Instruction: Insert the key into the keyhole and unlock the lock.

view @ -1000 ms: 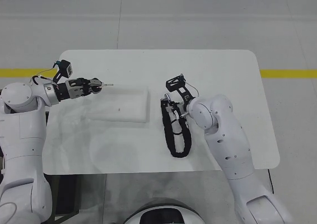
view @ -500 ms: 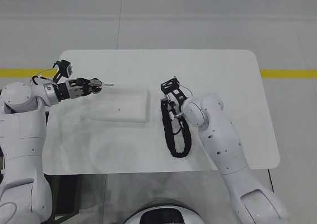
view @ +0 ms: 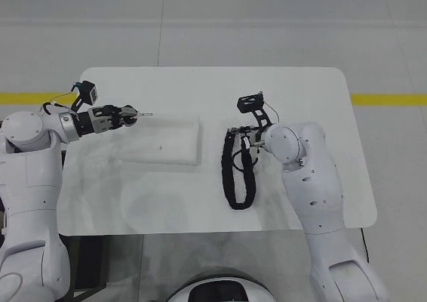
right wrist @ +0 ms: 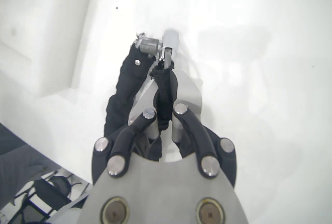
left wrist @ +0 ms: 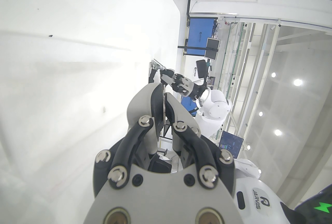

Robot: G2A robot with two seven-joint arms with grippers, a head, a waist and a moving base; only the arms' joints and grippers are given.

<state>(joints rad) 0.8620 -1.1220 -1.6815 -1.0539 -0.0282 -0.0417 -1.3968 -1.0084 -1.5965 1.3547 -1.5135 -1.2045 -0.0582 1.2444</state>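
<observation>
The left gripper (view: pixel 127 115), fingers closed on a small silver key (view: pixel 145 115), hovers near the white bench's (view: pixel 304 90) left edge, well apart from the black fabric-sleeved chain lock (view: pixel 236 181). The right gripper (view: pixel 242 138) has its fingers closed on the sleeve beside the silver cylinder (right wrist: pixel 170 40). The keyhole should probably face the key squarely before a slow approach.

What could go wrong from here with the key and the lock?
The thin key sits pinched flat in the left claw, so it may twist on contact. The right claw grips the chain lock by its soft sleeve, so the metal head could swivel and misalign.
</observation>
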